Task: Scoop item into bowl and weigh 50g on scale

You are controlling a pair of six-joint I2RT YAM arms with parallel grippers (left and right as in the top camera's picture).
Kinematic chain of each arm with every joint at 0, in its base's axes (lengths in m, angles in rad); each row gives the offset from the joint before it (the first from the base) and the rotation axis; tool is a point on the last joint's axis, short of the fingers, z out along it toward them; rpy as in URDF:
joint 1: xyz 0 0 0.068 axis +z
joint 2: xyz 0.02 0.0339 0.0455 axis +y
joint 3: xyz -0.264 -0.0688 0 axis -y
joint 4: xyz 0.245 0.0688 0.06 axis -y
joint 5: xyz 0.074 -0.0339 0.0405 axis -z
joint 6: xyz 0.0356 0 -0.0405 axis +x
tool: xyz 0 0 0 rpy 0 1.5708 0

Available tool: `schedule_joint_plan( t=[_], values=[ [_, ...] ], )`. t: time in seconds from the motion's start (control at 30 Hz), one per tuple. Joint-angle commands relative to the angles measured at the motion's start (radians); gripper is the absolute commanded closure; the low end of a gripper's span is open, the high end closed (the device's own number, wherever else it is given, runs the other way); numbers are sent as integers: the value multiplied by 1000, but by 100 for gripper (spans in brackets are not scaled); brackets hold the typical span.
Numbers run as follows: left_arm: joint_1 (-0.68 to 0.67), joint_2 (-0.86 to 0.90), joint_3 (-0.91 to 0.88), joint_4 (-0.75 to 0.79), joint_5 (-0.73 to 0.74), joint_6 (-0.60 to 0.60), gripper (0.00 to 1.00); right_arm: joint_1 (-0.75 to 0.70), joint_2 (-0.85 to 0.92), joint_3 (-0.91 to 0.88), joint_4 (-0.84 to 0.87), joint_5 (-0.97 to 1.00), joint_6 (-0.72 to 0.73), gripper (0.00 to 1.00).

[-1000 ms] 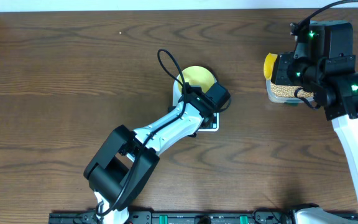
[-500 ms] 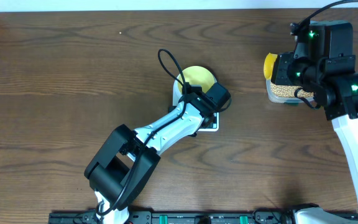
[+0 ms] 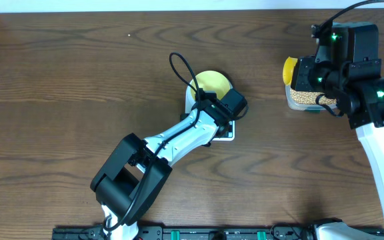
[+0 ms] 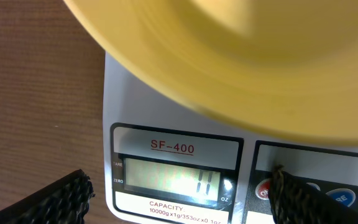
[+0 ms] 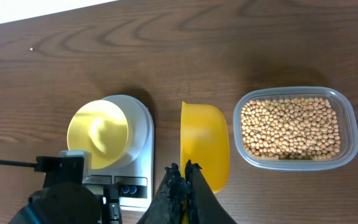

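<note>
**Item 1, left gripper** point(image 4: 176, 199). The jaws are spread wide and nothing is held. 1 fingertip point(image 4: 291, 199) is set over the red button point(image 4: 263, 190); contact cannot be confirmed. The placement is judged to serve a press of that button, to switch on or zero the scale before filling.

**Item 2, scale** point(image 4: 166, 106). White and rounded-rectangular. Its display point(image 4: 173, 177) is found between the 2 left fingertips, with the blue button point(image 4: 340, 198) just outside the nearer one. The figure shown is too blurred to be read. The long axis runs away from the left fingers, control edge nearest them.

**Item 3, bowl** point(image 5: 98, 134). Pale yellow, upright and empty. It is seated on the scale platform just beyond the left fingertips, so that its load can be weighed in place.

**Item 4, right gripper** point(image 5: 183, 180). Fully closed on the handle of item 5.

**Item 5, scoop** point(image 5: 204, 146). Bright yellow, with its cup open sideways and empty. The long axis is carried straight out from the right fingertips, cup end foremost. It is seen between scale and tub, a position judged ready for a dip.

**Item 6, beans** point(image 5: 291, 127). Tan, and all lying in the clear tub point(image 5: 350, 124) beside the scoop cup, on the side away from the scale. The tub's long axis lies across the right fingers' line. No beans are noted in the bowl, so weighing is judged not yet begun.
</note>
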State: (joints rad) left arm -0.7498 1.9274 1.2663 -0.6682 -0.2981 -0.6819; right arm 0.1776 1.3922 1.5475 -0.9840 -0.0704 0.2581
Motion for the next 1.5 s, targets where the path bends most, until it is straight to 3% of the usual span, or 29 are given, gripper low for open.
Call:
schedule_joint_plan(
  t=[0.0, 1.47],
  values=[
    [0, 14, -15, 1, -29, -11, 7, 0, -5, 8, -4, 12, -9, 99],
    [0, 14, -38, -19, -35, -12, 7, 0, -5, 8, -8, 12, -9, 99]
  ],
)
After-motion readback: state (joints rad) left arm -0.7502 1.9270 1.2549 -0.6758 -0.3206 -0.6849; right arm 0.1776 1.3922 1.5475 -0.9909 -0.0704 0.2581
